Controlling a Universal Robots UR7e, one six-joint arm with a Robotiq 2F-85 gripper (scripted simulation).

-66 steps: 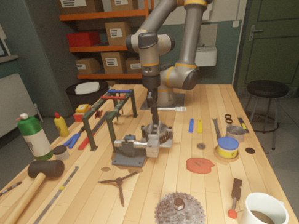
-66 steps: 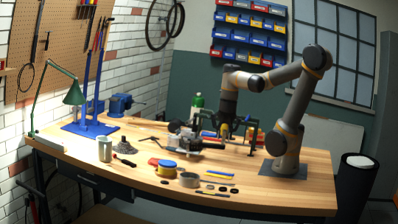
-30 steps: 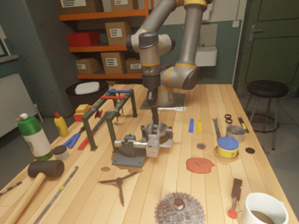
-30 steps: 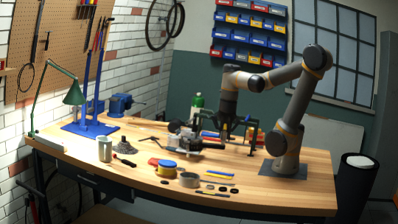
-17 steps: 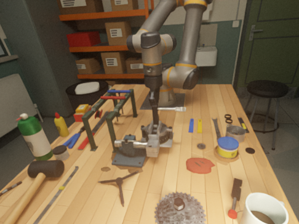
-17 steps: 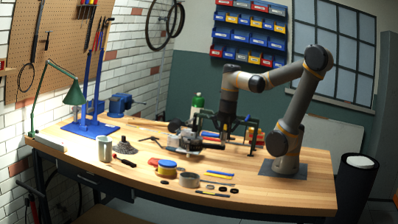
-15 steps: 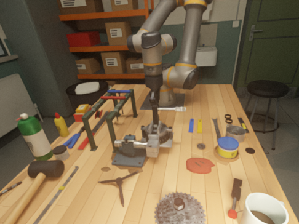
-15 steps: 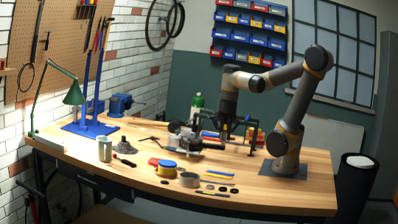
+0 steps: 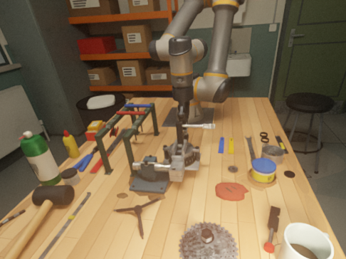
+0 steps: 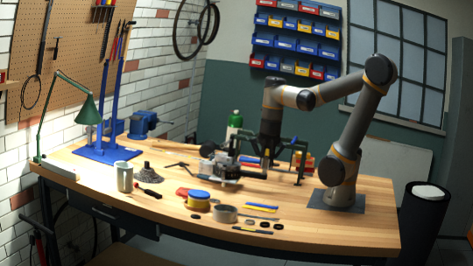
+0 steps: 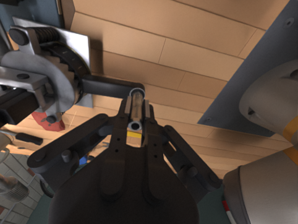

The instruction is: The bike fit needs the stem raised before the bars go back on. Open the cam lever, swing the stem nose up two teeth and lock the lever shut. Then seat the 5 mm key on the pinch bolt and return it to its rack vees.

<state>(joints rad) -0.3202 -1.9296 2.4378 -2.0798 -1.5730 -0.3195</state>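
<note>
A silver rod is fixed to the tip of the dark stem nose, which juts from the toothed stem clamp at mid-bench. I hold no key; my gripper fingers are at the rod, which points right in the side camera. From the wrist camera the rod juts sideways from the tip of the stem nose. The silver cam lever sticks out left of the clamp. The green rack with its vees stands to the left, carrying a red and a blue tool.
A white mug stands at the near right corner. A cassette sprocket, a Y-wrench and a mallet lie along the front. A blue-lidded tin and a red rag lie right of the clamp.
</note>
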